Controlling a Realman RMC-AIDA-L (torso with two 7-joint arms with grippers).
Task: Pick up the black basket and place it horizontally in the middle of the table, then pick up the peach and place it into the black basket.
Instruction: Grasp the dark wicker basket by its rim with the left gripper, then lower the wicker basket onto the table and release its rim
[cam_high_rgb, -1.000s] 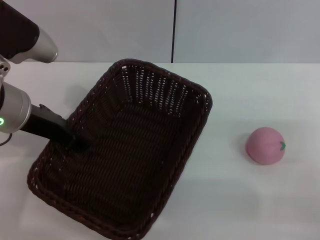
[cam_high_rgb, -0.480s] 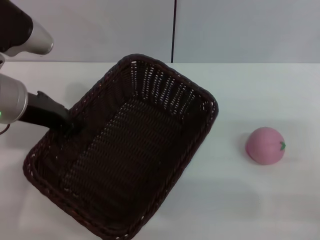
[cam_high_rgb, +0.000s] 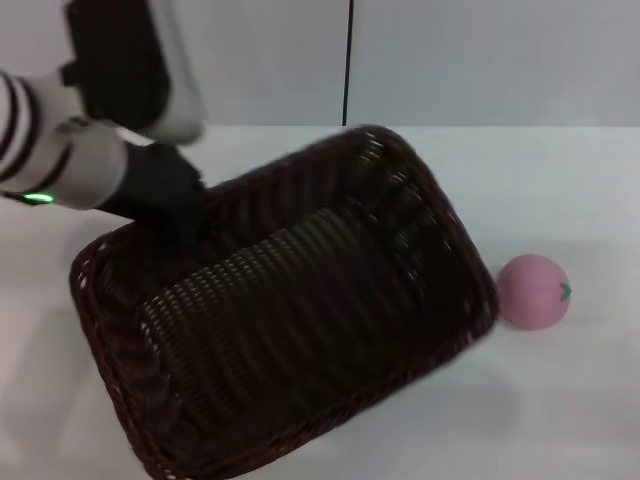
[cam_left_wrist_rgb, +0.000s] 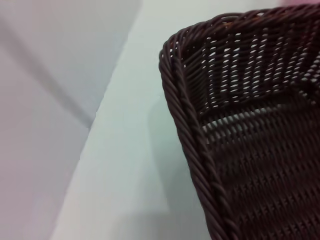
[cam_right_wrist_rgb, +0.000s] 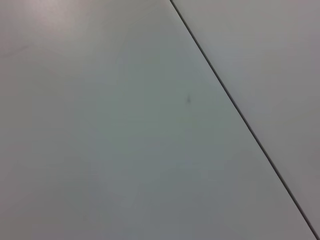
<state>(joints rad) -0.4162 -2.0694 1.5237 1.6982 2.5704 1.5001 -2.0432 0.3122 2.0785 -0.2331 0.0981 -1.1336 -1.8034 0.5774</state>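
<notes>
The black basket (cam_high_rgb: 300, 320) fills the middle and left of the white table (cam_high_rgb: 560, 190) in the head view, turned with its long side running from near left to far right. My left gripper (cam_high_rgb: 190, 222) is shut on the basket's far-left rim. The left wrist view shows a rounded corner of the basket (cam_left_wrist_rgb: 260, 150) with its braided rim. The pink peach (cam_high_rgb: 533, 291) lies on the table just right of the basket's right corner, almost touching it. My right gripper is out of view.
A pale wall with a dark vertical seam (cam_high_rgb: 348, 60) stands behind the table's far edge. The right wrist view shows only a plain grey surface crossed by a dark line (cam_right_wrist_rgb: 240, 115).
My left arm has swung right and forward with the basket in its grip. The basket has turned clockwise, and its right corner now reaches close to the peach. The peach has not moved.
</notes>
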